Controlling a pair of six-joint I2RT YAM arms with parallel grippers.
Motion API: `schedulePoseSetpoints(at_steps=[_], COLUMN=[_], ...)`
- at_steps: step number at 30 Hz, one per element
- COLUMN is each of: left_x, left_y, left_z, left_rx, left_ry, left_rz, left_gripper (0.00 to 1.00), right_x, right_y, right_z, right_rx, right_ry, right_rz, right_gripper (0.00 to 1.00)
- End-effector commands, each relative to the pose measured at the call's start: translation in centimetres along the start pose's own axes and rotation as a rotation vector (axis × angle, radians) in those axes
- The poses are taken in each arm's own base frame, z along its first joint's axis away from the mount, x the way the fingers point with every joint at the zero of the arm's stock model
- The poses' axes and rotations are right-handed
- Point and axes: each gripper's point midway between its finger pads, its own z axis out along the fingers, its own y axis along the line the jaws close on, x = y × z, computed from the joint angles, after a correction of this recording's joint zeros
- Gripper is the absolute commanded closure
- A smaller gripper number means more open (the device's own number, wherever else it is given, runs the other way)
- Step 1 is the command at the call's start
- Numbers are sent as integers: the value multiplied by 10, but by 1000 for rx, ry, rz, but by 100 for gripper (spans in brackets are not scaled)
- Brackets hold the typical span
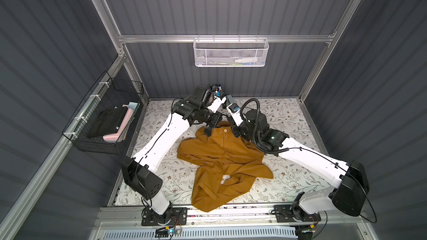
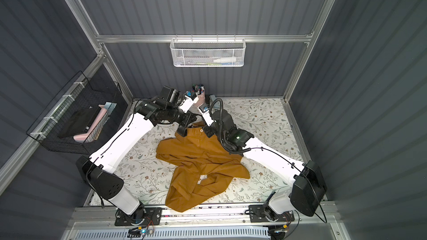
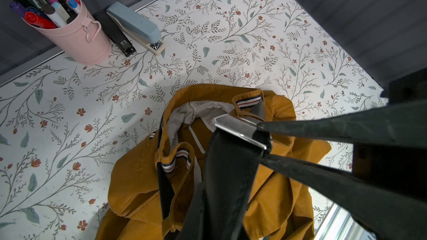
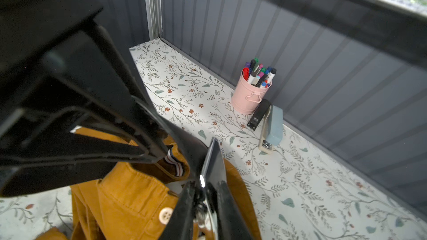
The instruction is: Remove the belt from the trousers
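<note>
Black fingers [image 3: 323,125] of the left gripper [image 3: 263,141] are pinching the belt [image 3: 221,176] by its silver buckle [image 3: 238,128], just above the waistband of the trousers [image 1: 221,155]; strap is hanging down over the cloth. Fingers of the right gripper [image 4: 208,187] are sitting close about that buckle; grip unclear. Beyond the trousers, a pink pail [image 3: 76,38] is holding markers [image 3: 44,3]. Higher behind them, a white mesh basket [image 1: 231,51] is carrying small pale items.

Overhead light is flooding the table [image 1: 300,111], casting soft shadows. Wrist views are blurring their close foreground and bowing straight edges.
</note>
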Motion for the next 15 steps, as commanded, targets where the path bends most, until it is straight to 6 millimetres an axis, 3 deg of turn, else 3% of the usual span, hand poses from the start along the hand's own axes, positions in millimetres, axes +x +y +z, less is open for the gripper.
schedulePoseSetpoints(at_steps=[1,9,15], left_x=[-22,-19,-18], left_y=[-8,-7,-7], left_z=[-17,-15,-14], left_rx=[28,26,26], left_ry=[-82,-74,-71], left_rz=[-5,-7,-9], left_gripper=[100,100,100], right_x=[15,15,9], right_y=[3,4,5], right_z=[3,4,3], right_rx=[-12,-21,-32], right_ry=[47,42,30], right_rz=[-7,3,15], right_gripper=[86,99,82])
